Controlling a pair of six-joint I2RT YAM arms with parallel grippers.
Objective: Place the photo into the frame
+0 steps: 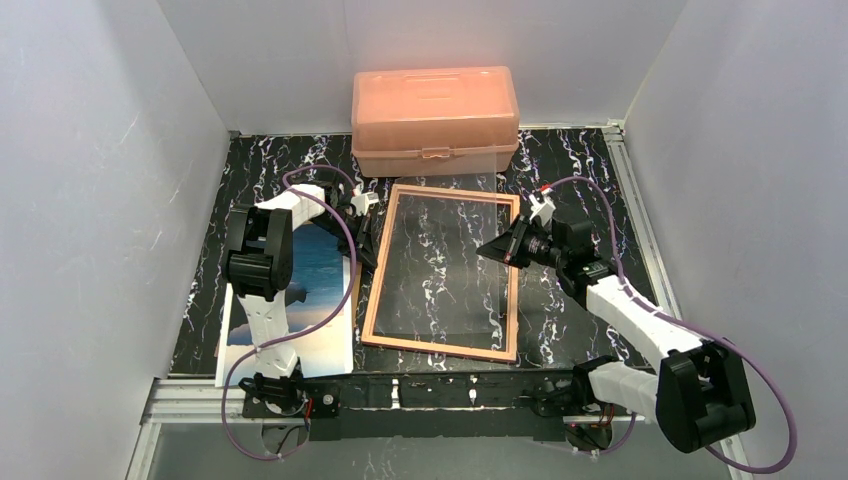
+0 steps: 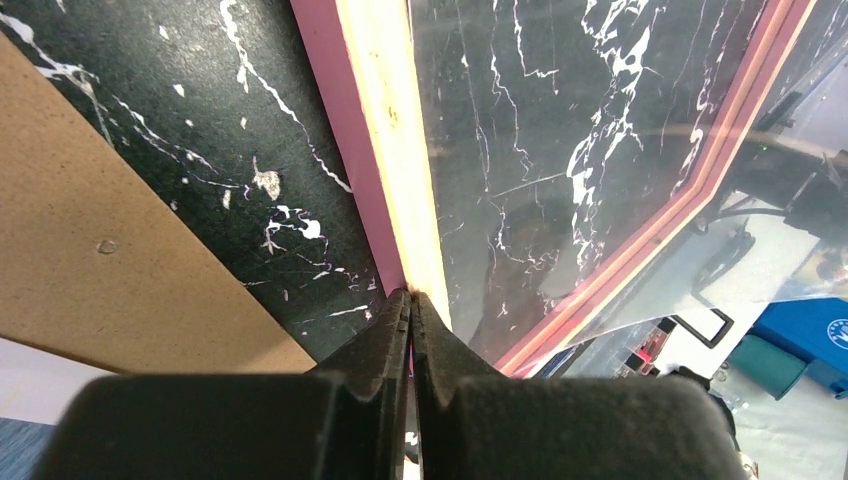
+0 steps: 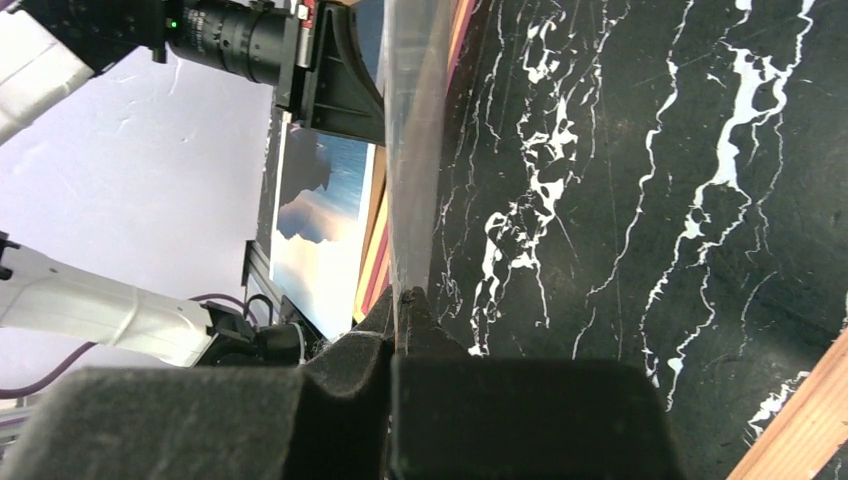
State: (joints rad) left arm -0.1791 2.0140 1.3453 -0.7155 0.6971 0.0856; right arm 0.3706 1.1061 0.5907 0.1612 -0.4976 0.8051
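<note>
Thin pink glazed rectangular frame (image 1: 441,349) on black marbled bench (image 1: 580,180), long axis fore-aft; left pincer (image 2: 411,295) pinches its left border, right pincer (image 3: 405,295) the raised clear pane's edge; blue sea-and-sky paper photo (image 1: 318,275) lies leftward, nearest left arm.

One frame (image 1: 440,346), one photo (image 1: 322,292), one brown board (image 2: 100,230), one lidded box (image 1: 435,110) and two grippers, left claw (image 2: 410,296) and right claw (image 3: 405,296), on one surface (image 1: 572,170).
</note>
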